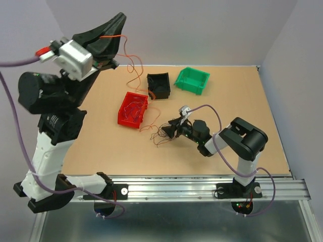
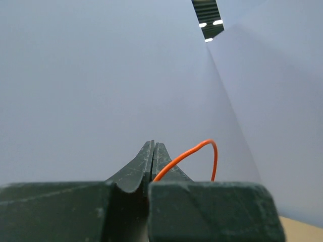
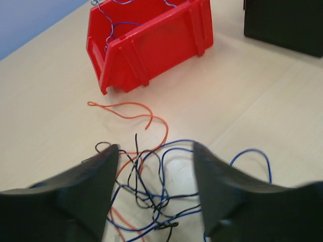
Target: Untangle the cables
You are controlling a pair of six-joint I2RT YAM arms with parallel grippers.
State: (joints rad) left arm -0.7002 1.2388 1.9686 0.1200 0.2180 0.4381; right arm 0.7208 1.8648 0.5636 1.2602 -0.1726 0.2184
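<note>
Left gripper (image 1: 118, 22) is up high at far left, jaws pressed flat together on one hair-thin orange wire (image 2: 202, 146). The wire arcs out beside the tips and droops down toward the bins. Where its lower end goes, you can't tell from above.

Next is the red plastic bin (image 1: 125, 117), with a few thin blue-purple wires lying inside. The black plastic bin (image 1: 159, 85) sits just behind it. Its contents aren't readable.

The remaining cables are a loose knot of black, blue and orange wires (image 3: 151, 191) on the tan tabletop (image 1: 242, 111), near the front of the red bin. One orange end (image 3: 131, 113) curls free between the knot and the bin.

Right gripper (image 3: 155, 148) is low over that knot, jaws parted to a medium gap with strands lying between them, clamped on nothing. The green plastic bin (image 1: 192, 79) stands close beside the black one, toward the back.

Handling, as a judgement: these wires are near weightless, floppy yet springy, and they snag each other. If you pull fast, the whole clump will probably come along. They're thin enough to slip, so pinch right at the fingertips. Take one strand at a free end or an outer loop, not the crossed middle.
</note>
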